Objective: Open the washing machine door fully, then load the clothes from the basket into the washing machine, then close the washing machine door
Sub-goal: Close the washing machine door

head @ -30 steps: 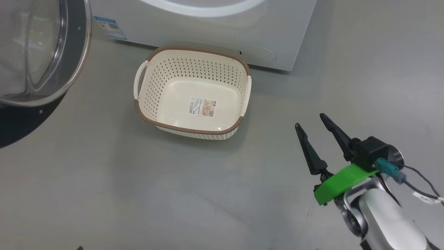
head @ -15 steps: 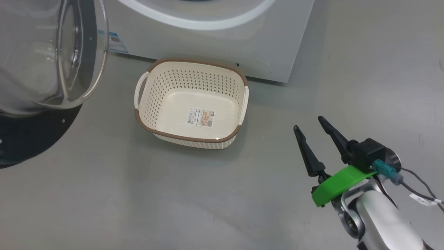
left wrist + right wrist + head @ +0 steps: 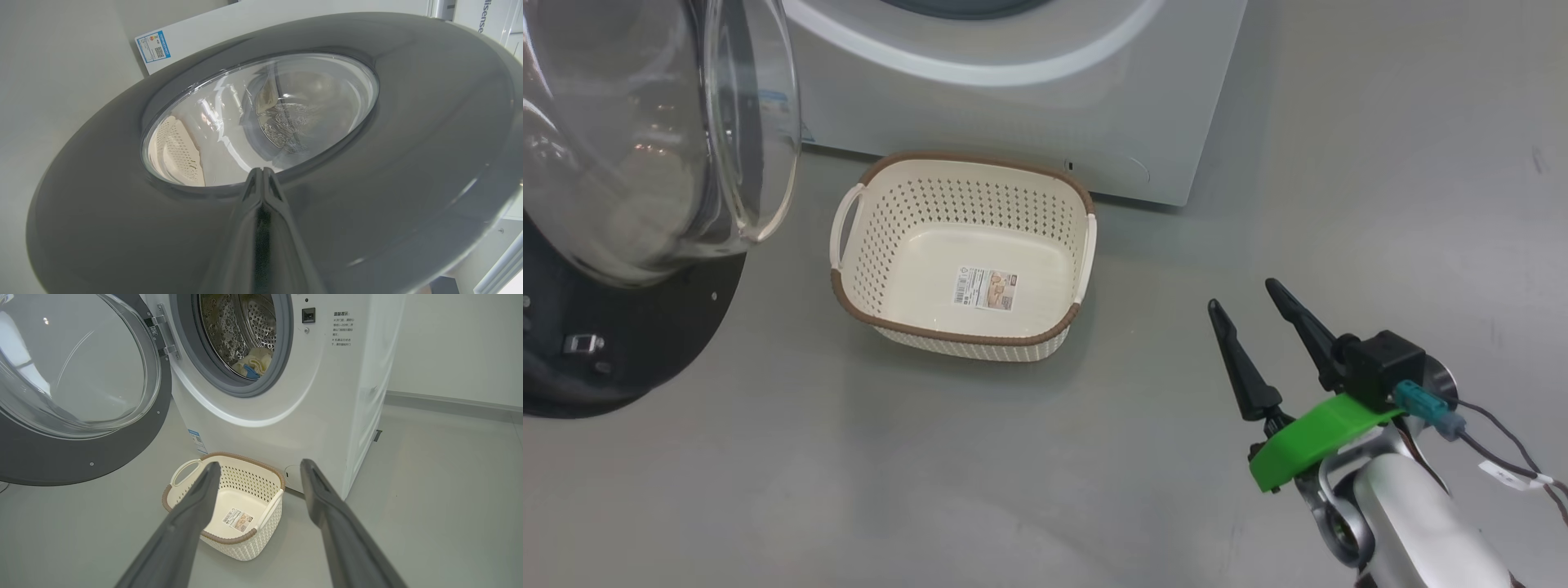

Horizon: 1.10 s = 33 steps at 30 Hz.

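Note:
The washing machine [image 3: 347, 375] stands with its port open, and the cream-yellow and blue clothes [image 3: 253, 363] lie inside the steel drum. The washing machine door [image 3: 645, 163] hangs partly swung at the left, glass bowl facing the basket. The basket [image 3: 964, 253] sits empty on the floor before the machine, label showing on its bottom. My left gripper [image 3: 261, 170] is shut, its tips against the door's [image 3: 408, 122] black outer rim just below the glass. My right gripper [image 3: 1243, 294] hovers open to the right of the basket, holding nothing; the right wrist view has the basket ahead of my right gripper [image 3: 260, 463].
Grey floor spreads around the basket and to the machine's right. A pale wall and skirting [image 3: 449, 402] run behind on the right. The blue sticker [image 3: 153, 46] marks the machine's low front left corner.
The door has swung rightward, closer to the basket and the machine's front. The head camera has shifted, showing more of the machine. The right gripper stays open in place.

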Motion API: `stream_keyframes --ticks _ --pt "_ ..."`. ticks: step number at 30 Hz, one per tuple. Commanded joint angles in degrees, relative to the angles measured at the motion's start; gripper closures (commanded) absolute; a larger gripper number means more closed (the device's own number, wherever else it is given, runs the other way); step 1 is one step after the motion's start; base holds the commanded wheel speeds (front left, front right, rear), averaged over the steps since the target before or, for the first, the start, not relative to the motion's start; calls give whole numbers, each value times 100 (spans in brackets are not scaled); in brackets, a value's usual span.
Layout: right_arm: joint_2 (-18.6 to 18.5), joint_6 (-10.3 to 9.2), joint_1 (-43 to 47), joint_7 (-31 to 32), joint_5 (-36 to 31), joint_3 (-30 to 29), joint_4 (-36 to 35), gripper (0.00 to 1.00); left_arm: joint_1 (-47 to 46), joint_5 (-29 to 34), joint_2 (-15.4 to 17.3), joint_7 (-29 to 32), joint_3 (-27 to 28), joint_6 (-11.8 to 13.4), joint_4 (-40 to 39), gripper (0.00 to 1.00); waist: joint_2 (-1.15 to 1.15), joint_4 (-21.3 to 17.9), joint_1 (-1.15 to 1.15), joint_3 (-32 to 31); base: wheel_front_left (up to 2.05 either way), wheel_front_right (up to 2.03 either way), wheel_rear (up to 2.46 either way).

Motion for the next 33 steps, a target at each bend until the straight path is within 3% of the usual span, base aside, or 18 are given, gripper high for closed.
stream_keyframes --ticks 1,20,33 --pt "69 20 23 -38 -5 56 -155 0 83 -48 254 139 33 22 -331 100 0 -16 0 -16 0 0 0" --pt "183 20 160 -38 21 95 -120 0 1059 -219 -785 498 -137 232 -1933 100 0 -341 0 -288 0 0 0" --pt "239 20 224 -38 37 123 -86 0 1443 -243 -1460 354 -260 222 -2399 100 0 -600 0 -437 0 0 0"
